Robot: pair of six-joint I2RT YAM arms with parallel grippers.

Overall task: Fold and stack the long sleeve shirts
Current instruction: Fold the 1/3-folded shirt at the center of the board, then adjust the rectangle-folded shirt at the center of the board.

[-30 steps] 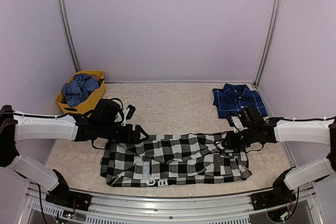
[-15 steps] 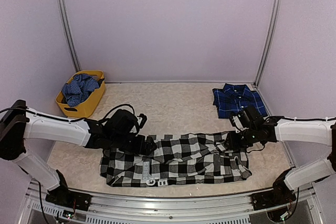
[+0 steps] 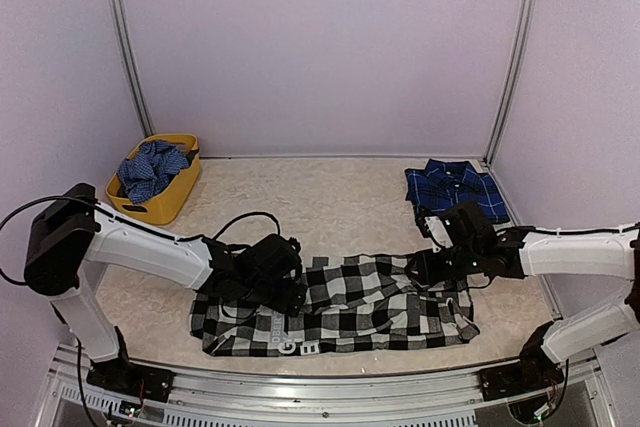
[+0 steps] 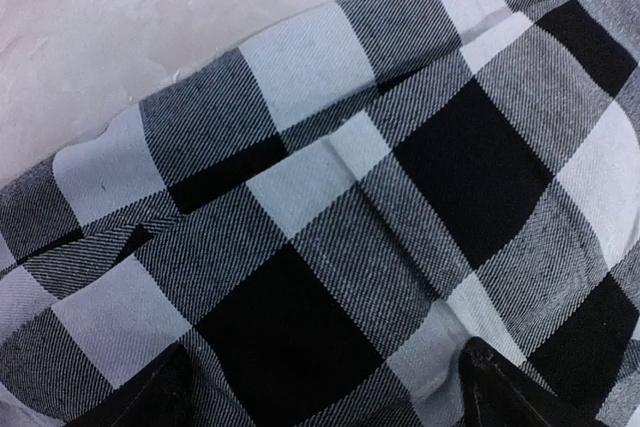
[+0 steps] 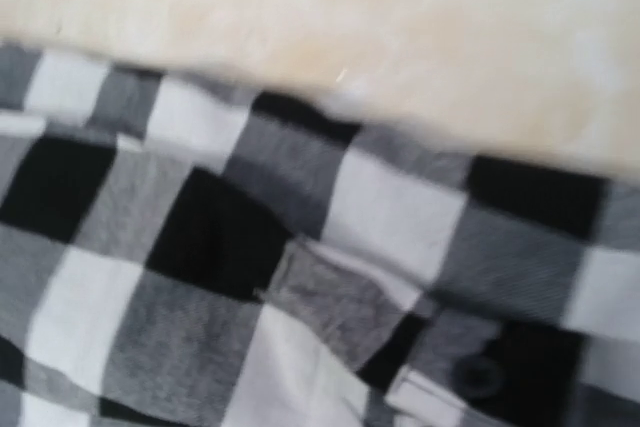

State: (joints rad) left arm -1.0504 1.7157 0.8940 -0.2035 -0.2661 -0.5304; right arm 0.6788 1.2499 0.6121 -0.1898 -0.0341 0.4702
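Observation:
The black-and-white check shirt (image 3: 350, 305) lies spread across the near half of the table, its black band with white lettering (image 3: 283, 333) at the lower left. My left gripper (image 3: 293, 293) hangs low over its upper left part. In the left wrist view the left gripper (image 4: 325, 402) is open, its fingertips (image 4: 150, 402) wide apart just above the check cloth (image 4: 330, 207). My right gripper (image 3: 421, 269) sits at the shirt's upper right edge. The right wrist view is blurred and shows check cloth (image 5: 250, 277) with a black button (image 5: 478, 375), no fingers. The navy plaid shirt (image 3: 455, 190) lies folded at the back right.
A yellow basket (image 3: 178, 197) holding blue checked cloth (image 3: 150, 169) stands at the back left. Pale walls close in three sides, and a metal rail (image 3: 330, 402) runs along the near edge between the arm bases.
My left arm has swung right and down, from the shirt's upper left edge further in over its upper left part. My right gripper has shifted slightly left along the shirt's upper edge.

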